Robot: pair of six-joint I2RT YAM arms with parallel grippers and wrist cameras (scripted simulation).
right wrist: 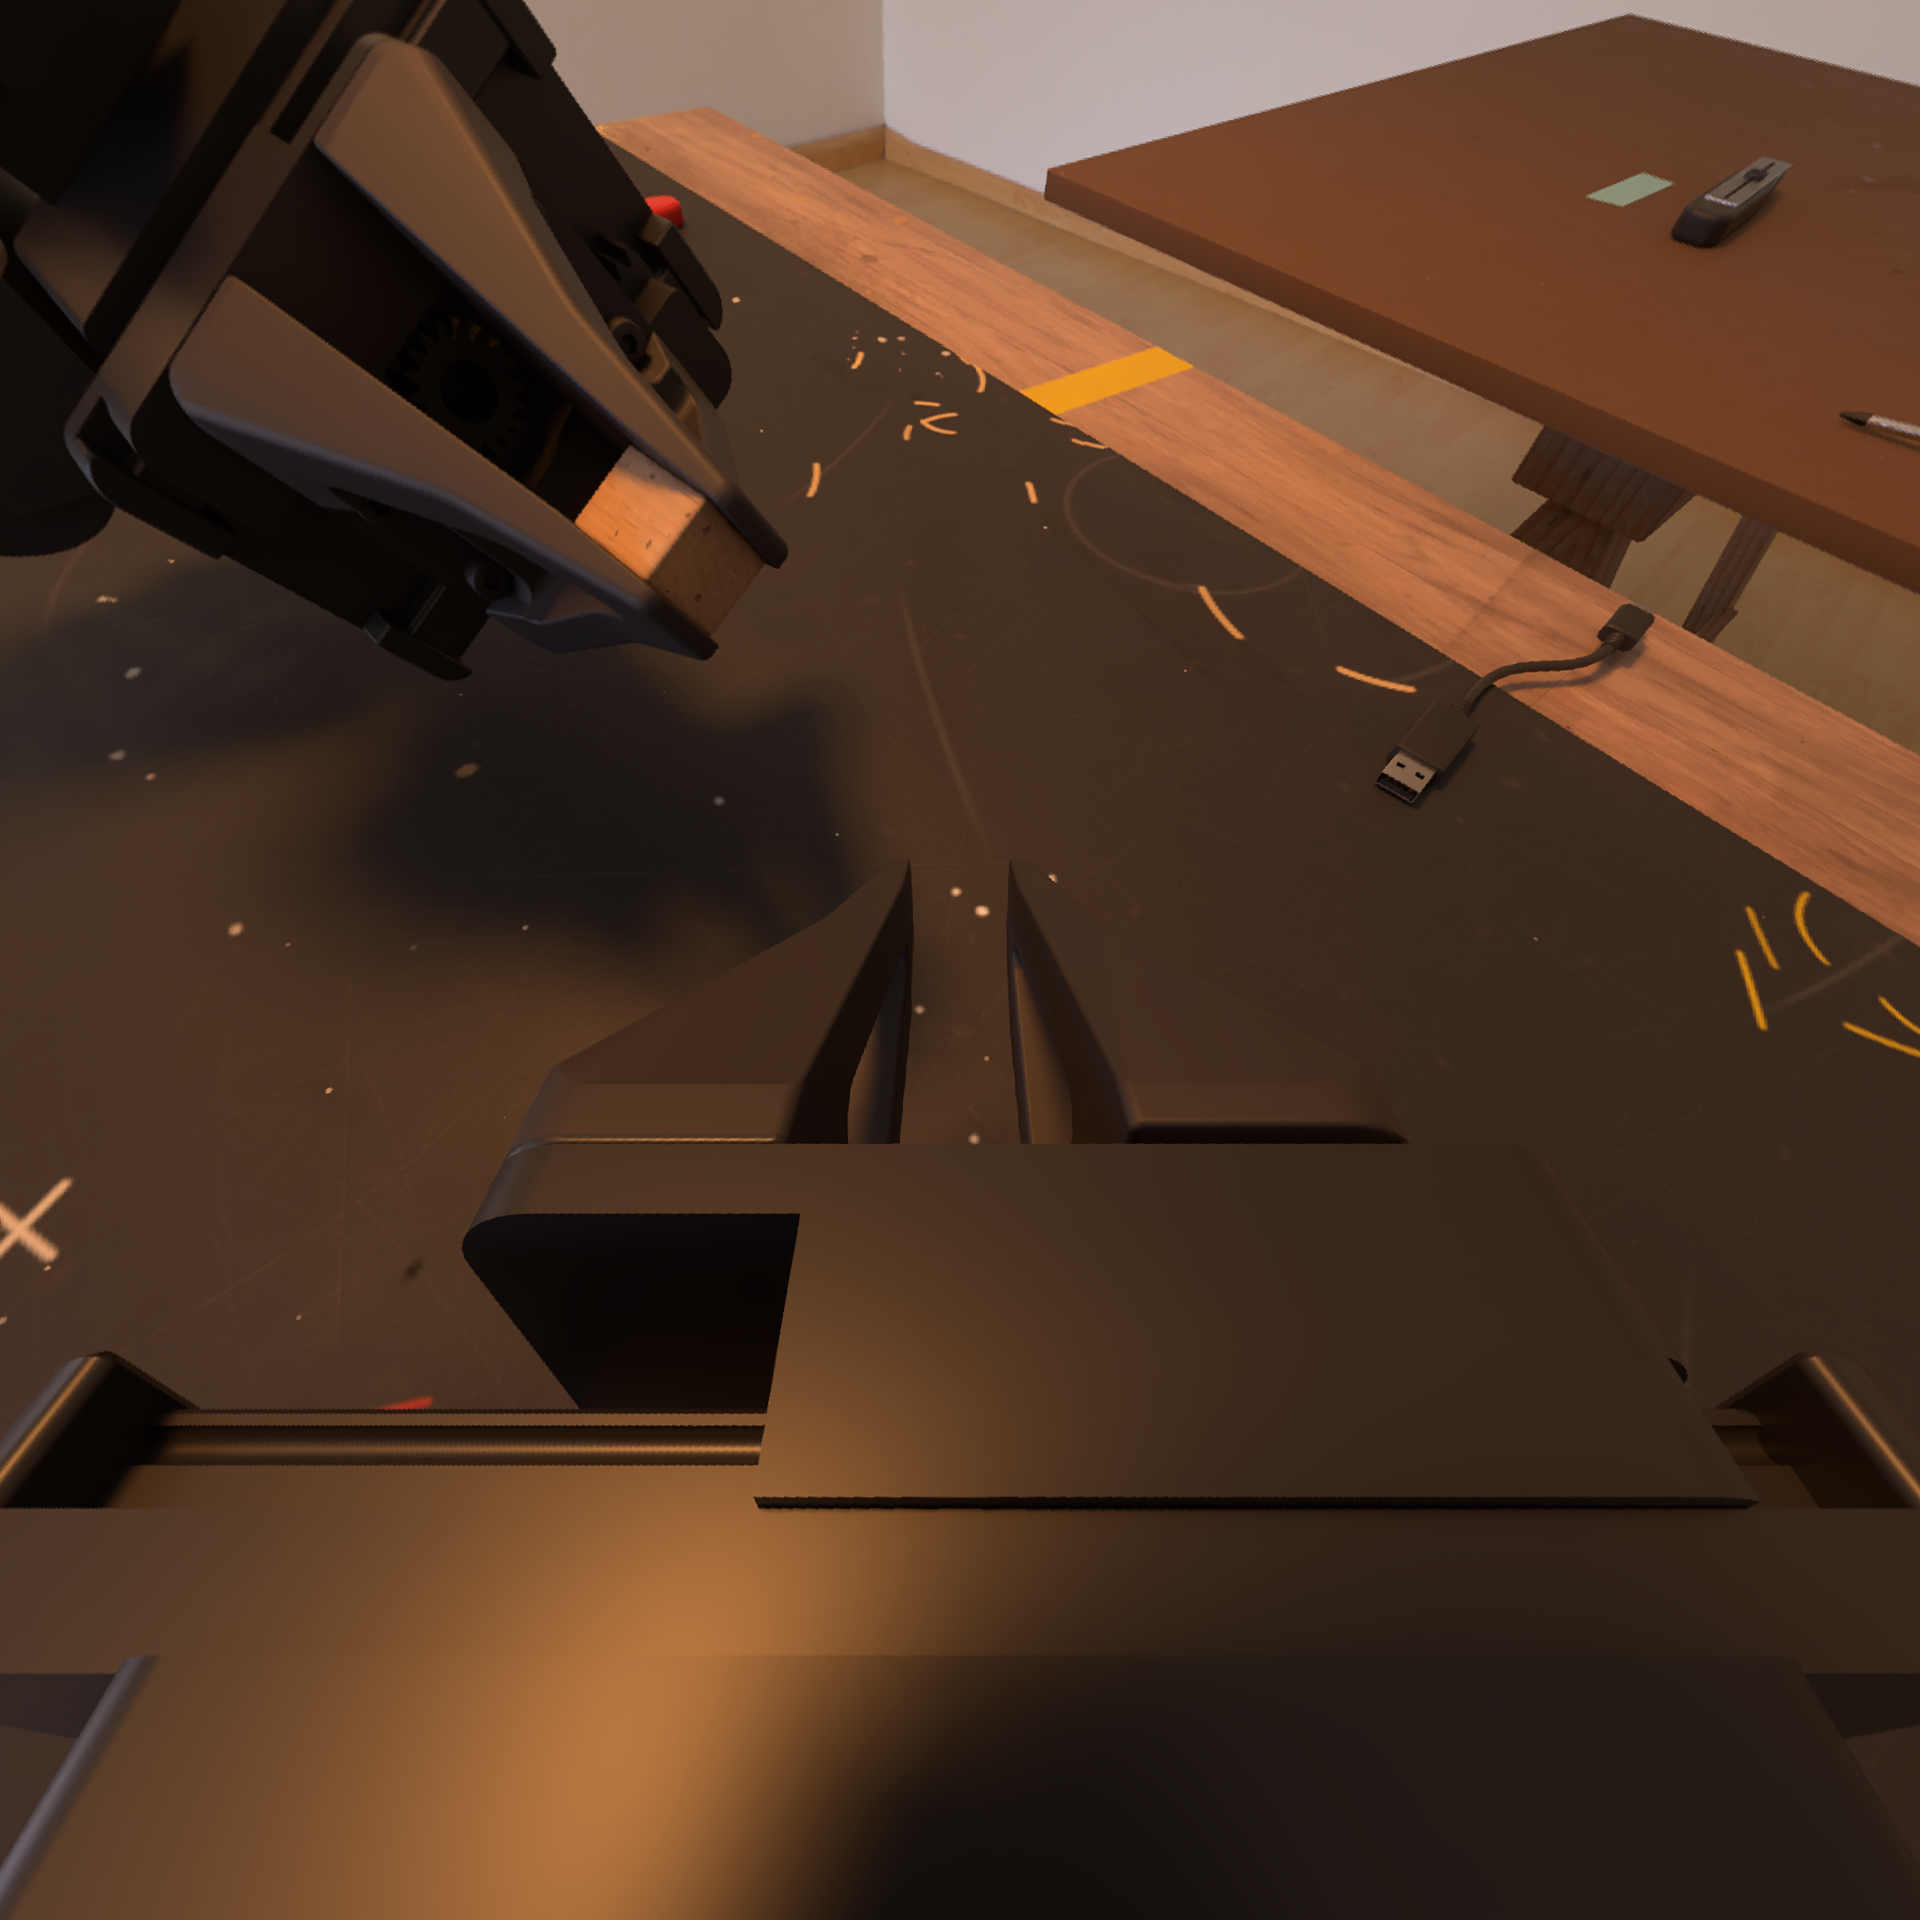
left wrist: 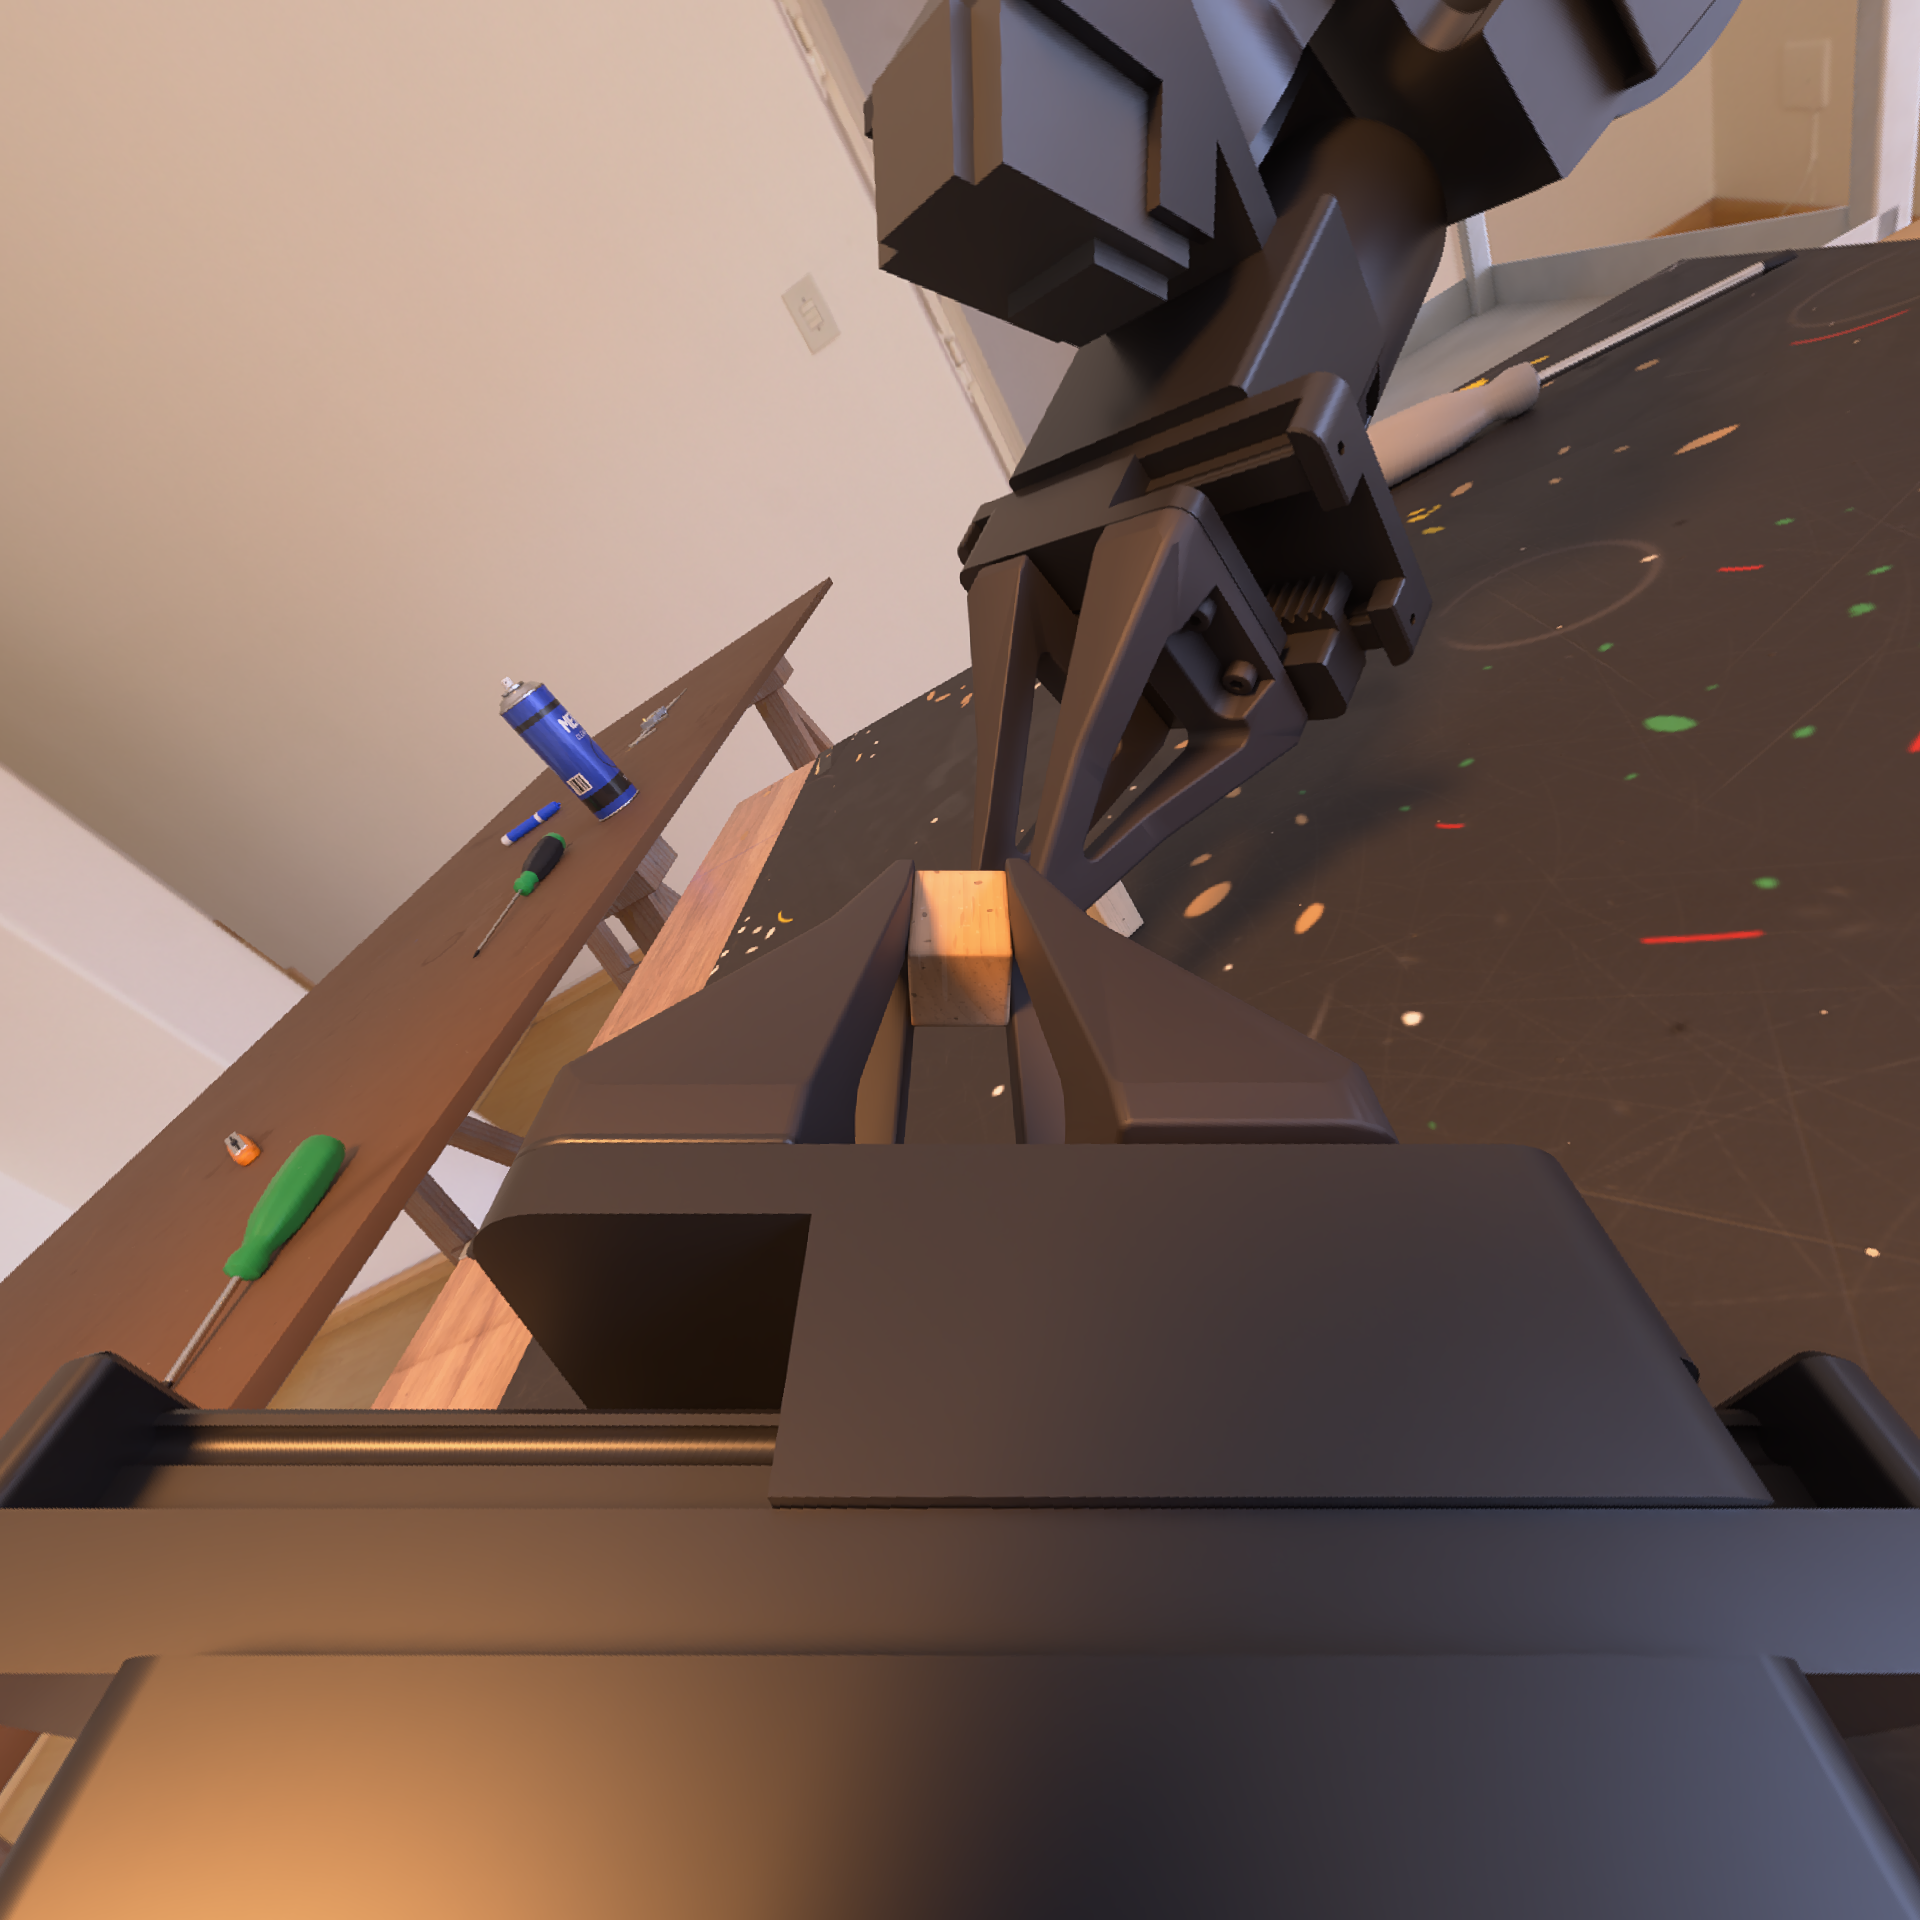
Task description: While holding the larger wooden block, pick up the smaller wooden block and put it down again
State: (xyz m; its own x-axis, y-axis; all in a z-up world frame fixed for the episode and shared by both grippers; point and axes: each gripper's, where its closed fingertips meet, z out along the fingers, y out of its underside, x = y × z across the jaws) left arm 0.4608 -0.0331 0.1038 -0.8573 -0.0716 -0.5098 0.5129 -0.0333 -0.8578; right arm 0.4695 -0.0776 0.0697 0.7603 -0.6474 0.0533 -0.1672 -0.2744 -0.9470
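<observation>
Left claw (left wrist: 961, 883): clamped on the larger wooden block (left wrist: 960, 945), held above the desk (left wrist: 1558, 935).
Right claw (right wrist: 958, 883): narrow gap, nothing between its fingers.
Smaller wooden block: not clearly visible; a pale corner beside the other arm's fingertips may be it.
Step advice: hold the left grip steady.
Room: USB cable (right wrist: 1455, 717) right; wooden edge strip (right wrist: 1195, 436) far right.

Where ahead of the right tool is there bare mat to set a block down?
Free: the dark mat straight ahead of the right tool, between the big shadow and the USB cable. It is also bare near the white cross. Crowded: over that shadow, where the left tool holds the wooden block.
</observation>
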